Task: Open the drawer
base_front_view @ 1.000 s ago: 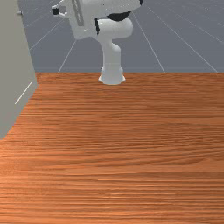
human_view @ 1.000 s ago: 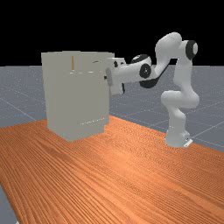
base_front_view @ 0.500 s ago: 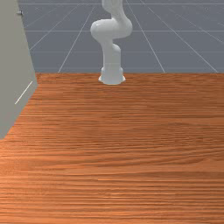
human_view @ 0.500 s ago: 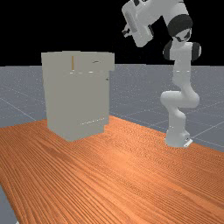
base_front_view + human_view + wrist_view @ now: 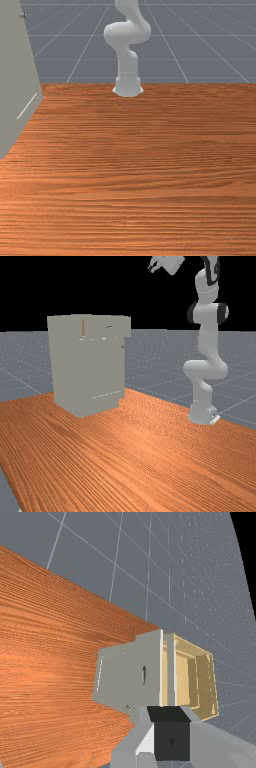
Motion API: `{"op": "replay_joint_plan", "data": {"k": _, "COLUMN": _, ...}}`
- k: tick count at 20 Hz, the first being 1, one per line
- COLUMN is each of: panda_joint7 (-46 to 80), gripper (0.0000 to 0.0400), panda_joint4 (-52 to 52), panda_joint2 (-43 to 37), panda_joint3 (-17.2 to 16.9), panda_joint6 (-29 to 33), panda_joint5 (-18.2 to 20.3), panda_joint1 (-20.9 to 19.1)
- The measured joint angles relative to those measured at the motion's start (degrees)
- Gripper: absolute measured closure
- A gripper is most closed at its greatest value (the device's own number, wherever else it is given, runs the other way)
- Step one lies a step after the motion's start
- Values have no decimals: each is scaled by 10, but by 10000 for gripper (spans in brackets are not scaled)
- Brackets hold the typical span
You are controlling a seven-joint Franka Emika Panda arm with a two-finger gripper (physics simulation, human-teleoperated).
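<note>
In the far view, my gripper (image 5: 153, 266) hangs high up, above and to the right of the grey cabinet (image 5: 87, 371), well apart from it. The top drawer (image 5: 120, 327) juts out past the cabinet body below it, with a thin tan strip beside it. In the wrist view, my gripper (image 5: 171, 708) covers a lower corner of the cabinet. The drawer's front panel (image 5: 152, 654) there carries a slim handle (image 5: 144, 675); a narrow tan gap separates this panel from the grey bar behind. Whether my gripper is open or shut is unclear.
A small dark knob (image 5: 22, 15) sits on the cabinet side (image 5: 17, 65) at the front view's left. The wood table (image 5: 140, 165) stretches in front of the arm's base. Behind the grey bar, the cabinet's tan interior (image 5: 187, 679) is visible from above.
From beside the cabinet's upper part, my hand has lifted and drawn back toward the far view's right, then risen further. The drawer looks the same as before.
</note>
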Motion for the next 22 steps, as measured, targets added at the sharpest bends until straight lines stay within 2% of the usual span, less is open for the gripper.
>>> {"op": "replay_joint_plan", "data": {"k": 2, "panda_joint7": 5, "gripper": 400, "panda_joint4": -31, "panda_joint2": -33, "panda_joint3": -38, "panda_joint6": 31, "panda_joint5": 51, "panda_joint1": -8}}
{"op": "replay_joint_plan", "data": {"k": 5, "panda_joint7": 13, "gripper": 400, "panda_joint4": -35, "panda_joint2": -46, "panda_joint3": -74, "panda_joint6": 53, "panda_joint5": 123, "panda_joint1": -11}}
{"op": "replay_joint_plan", "data": {"k": 15, "panda_joint7": 37, "gripper": 400, "panda_joint4": -26, "panda_joint2": -67, "panda_joint3": -166, "panda_joint6": 91, "panda_joint5": 353, "panda_joint1": -5}}
{"op": "replay_joint_plan", "data": {"k": 16, "panda_joint7": 64, "gripper": 400, "panda_joint4": -4, "panda_joint2": -51, "panda_joint3": -167, "panda_joint6": 82, "panda_joint5": 340, "panda_joint1": -19}}
{"op": "replay_joint_plan", "data": {"k": 17, "panda_joint7": 116, "gripper": 400, "panda_joint4": -64, "panda_joint2": -73, "panda_joint3": -152, "panda_joint6": 172, "panda_joint5": 283, "panda_joint1": -34}}
{"op": "replay_joint_plan", "data": {"k": 19, "panda_joint7": 65, "gripper": 400, "panda_joint4": -39, "panda_joint2": -37, "panda_joint3": -190, "panda_joint6": 181, "panda_joint5": 314, "panda_joint1": -46}}
{"op": "replay_joint_plan", "data": {"k": 22, "panda_joint7": 26, "gripper": 400, "panda_joint4": -19, "panda_joint2": -26, "panda_joint3": -209, "panda_joint6": 172, "panda_joint5": 351, "panda_joint1": -44}}
